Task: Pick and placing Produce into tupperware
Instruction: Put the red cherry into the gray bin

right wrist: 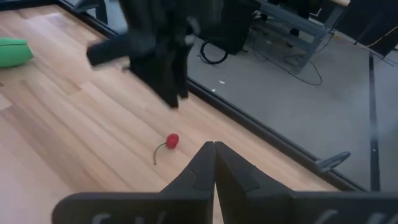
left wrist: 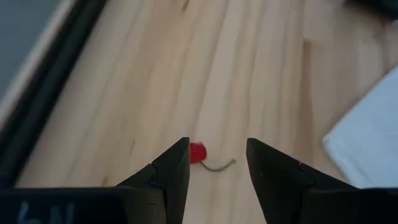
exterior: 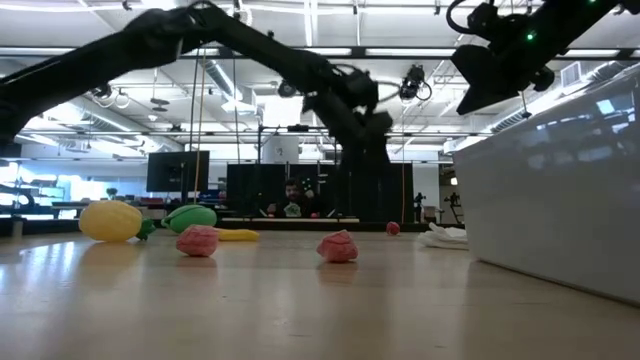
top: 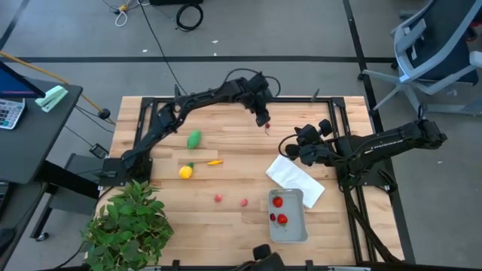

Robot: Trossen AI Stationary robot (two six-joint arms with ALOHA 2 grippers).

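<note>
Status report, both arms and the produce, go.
Left gripper open, hovering over red cherry. Right gripper shut, waiting by white cloth. Tupperware holds at least three red pieces. Nothing blocking.

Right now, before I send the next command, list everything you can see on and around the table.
Tupperware: one, pale grey, front right of table.
Red pieces in tupperware: at least three, red.
Cherry: one, red with a thin stem, far side of table, below the left gripper.
Pink-red pieces: two, on bare wood left of the tupperware.
Green oval: one, left-centre.
Lemon: one, yellow, nearer the front than the green oval.
Orange piece: one, thin, right of the lemon.
White cloth: one, beside the tupperware.
Leafy plant: one, green, front left corner.
Office chair: one, blue-grey, on the floor beyond the right side.
Left gripper: open, above the cherry.
Right gripper: shut, raised, right of centre.
</note>
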